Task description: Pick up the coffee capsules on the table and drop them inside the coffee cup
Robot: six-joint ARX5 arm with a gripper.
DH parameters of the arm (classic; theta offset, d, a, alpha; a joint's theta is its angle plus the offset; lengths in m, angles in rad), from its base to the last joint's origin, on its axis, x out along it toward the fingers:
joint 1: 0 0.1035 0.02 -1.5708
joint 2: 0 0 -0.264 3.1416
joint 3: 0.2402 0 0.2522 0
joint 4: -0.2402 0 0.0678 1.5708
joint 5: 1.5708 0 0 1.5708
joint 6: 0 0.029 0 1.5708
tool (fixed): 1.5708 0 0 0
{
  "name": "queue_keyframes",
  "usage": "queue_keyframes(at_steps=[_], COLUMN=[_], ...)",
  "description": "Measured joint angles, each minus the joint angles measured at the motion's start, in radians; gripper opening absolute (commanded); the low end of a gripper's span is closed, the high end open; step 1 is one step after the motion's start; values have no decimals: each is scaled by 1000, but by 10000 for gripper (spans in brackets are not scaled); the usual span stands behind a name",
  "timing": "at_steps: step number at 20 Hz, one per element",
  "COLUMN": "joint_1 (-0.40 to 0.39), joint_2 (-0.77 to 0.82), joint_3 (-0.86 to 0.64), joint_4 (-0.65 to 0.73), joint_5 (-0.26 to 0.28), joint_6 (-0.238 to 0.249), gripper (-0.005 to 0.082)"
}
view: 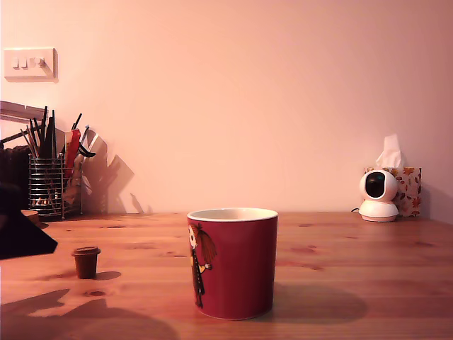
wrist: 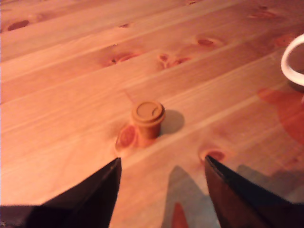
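Observation:
A tiny brown coffee capsule (view: pixel 85 261) stands upright on the pine table (view: pixel 354 248), towards the exterior view's left. The wrist view shows the capsule (wrist: pixel 147 119) from above, rim up, a short way ahead of my gripper (wrist: pixel 162 164). Its two dark fingers (wrist: pixel 102 187) are spread wide with nothing between them, so it is open and clear of the capsule. The dark red coffee cup (view: pixel 233 263) with a cartoon figure stands in the middle front; only a piece of the cup's cream rim (wrist: pixel 290 61) shows in the wrist view. A dark part of my arm (view: pixel 21 227) enters at the exterior view's left edge.
A wire mesh utensil holder (view: pixel 48 185) full of utensils stands at the back on the exterior view's left. A small white camera (view: pixel 379 195) and a tissue box (view: pixel 405 188) sit at the back right. A light switch (view: pixel 29 63) is on the wall.

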Motion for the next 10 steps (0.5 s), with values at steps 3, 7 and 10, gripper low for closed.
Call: queue_keyframes(at_steps=[3, 7, 10], joint_1=[0, 0, 0], joint_2=[76, 173, 254], joint_3=[1, 7, 37], joint_4=[80, 175, 198], joint_5=[3, 3, 6], joint_6=[0, 0, 0], gripper=[506, 506, 506])
